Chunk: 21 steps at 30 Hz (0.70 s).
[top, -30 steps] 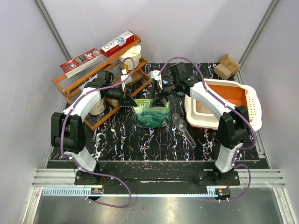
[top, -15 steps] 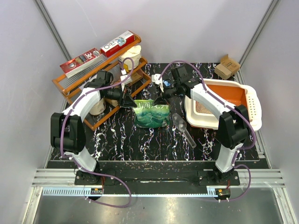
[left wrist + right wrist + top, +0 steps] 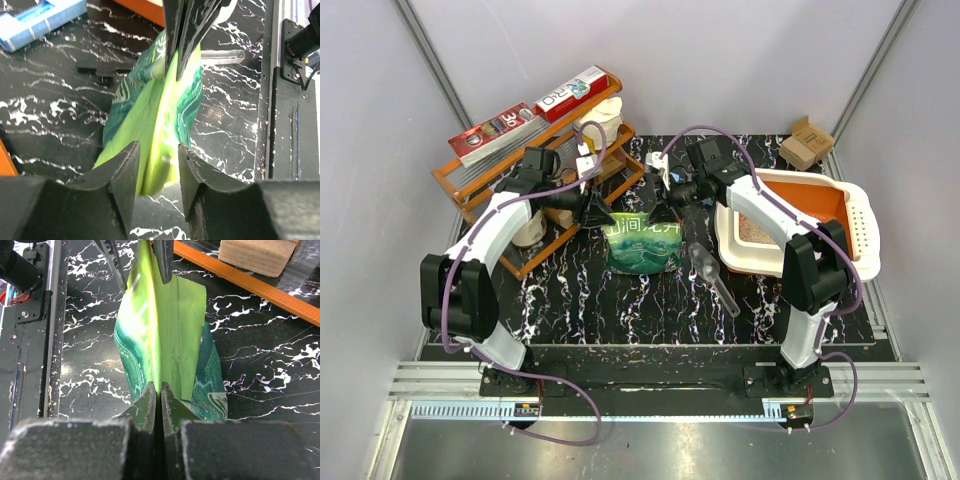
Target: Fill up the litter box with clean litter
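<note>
The litter box [image 3: 825, 184], white-rimmed and orange inside, lies at the right with a patch of clean litter [image 3: 752, 229] at its near end. A glossy green pouch [image 3: 642, 245] stands at the table's middle. My right gripper [image 3: 666, 211] is shut on the pouch's [image 3: 165, 335] top right edge, jaws pressed together [image 3: 160, 390]. My left gripper [image 3: 601, 214] is at the pouch's top left; its jaws [image 3: 157, 167] stand open on either side of the pouch's [image 3: 155, 110] edge, with gaps showing.
An orange wire rack [image 3: 490, 195] with flat boxes [image 3: 535, 108] on top stands back left, close behind my left arm. A clear scoop [image 3: 713, 273] lies between the pouch and the litter box. A cardboard box [image 3: 806, 142] sits back right. A white slotted scoop [image 3: 861, 228] rests on the tray's right rim.
My right gripper has closed on the pouch's right top edge. My left gripper, shut on the left edge before, has opened.
</note>
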Tool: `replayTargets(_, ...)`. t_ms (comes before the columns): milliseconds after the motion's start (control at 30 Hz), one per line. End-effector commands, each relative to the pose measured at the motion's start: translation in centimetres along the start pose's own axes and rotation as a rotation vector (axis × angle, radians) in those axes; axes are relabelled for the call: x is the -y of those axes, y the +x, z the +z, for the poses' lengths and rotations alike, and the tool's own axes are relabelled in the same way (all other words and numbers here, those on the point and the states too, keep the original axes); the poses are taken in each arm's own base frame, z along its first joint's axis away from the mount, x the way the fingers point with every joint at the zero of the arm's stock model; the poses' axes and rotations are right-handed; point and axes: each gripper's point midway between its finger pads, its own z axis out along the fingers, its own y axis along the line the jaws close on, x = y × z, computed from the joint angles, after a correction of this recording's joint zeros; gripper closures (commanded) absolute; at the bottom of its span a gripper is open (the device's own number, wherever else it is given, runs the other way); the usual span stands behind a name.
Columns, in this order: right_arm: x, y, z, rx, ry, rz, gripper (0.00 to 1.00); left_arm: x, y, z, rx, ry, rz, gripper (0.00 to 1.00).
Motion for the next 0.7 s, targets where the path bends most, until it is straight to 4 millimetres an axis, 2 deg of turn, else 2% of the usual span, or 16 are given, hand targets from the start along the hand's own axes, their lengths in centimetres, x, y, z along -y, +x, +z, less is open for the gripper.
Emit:
replayTargets(0,0.0,-2.1,-0.3,0.043,-0.015,0.035,1.0,0.4,-3.9,1.9,0.069,0.018,0.171,0.58)
replayTargets(200,-0.3,-2.5,-0.4,0.052,-0.014,0.039,1.0,1.0,-4.3,4.8,0.053,0.093,0.191,0.57)
replayTargets(367,-0.4,-2.2,-0.4,0.047,-0.014,0.045,1.0,0.6,-5.0,5.9,0.081,0.111,0.152,0.62)
replayTargets(400,-0.4,-2.1,-0.4,0.047,-0.014,0.048,1.0,0.5,-4.9,6.0,0.08,0.113,0.149,0.64)
replayTargets(533,-0.4,-2.0,-0.4,0.045,-0.015,0.048,1.0,0.3,-3.2,5.8,0.014,0.107,0.142,0.99)
replayTargets(667,-0.5,-1.8,-0.7,0.033,-0.011,0.036,1.0,-0.8,-2.7,3.9,0.011,0.059,0.116,1.0)
